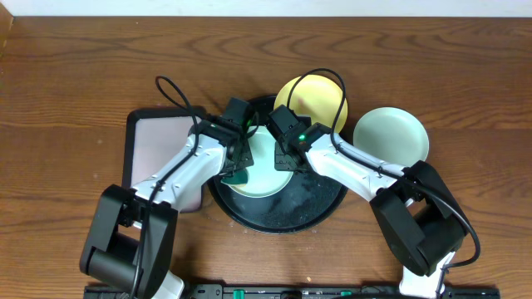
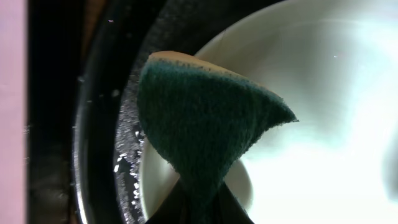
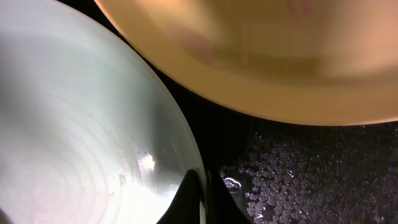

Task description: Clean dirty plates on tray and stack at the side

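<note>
1. Three plates here, and I'll place everything off the black tray point(image 1: 287, 218) in the middle, going left to right.
2. Just beside the tray's left rim sits a rectangular tray point(image 1: 154, 149) with a pale pink inside.
3. The left gripper point(image 1: 238, 164) hangs over the tray's left half, clamped on a dark green sponge point(image 2: 205, 124). The sponge is at the left edge of the mint plate point(image 1: 266, 172), but the wrist view is too tight to say if it's actually pressing on it.
4. That mint plate lies flat inside the tray, a bit left of centre, with water droplets point(image 3: 292, 168) on the tray floor next to it.
5. The right gripper point(image 3: 200, 199) is at that plate's right rim, fingers pinched onto the edge.
6. The yellow plate point(image 1: 314, 98) lies across the tray's upper-right rim, partly out over the table.
7. The second mint plate point(image 1: 391, 137) is on the table just right of the tray, off it, near the yellow one.
</note>
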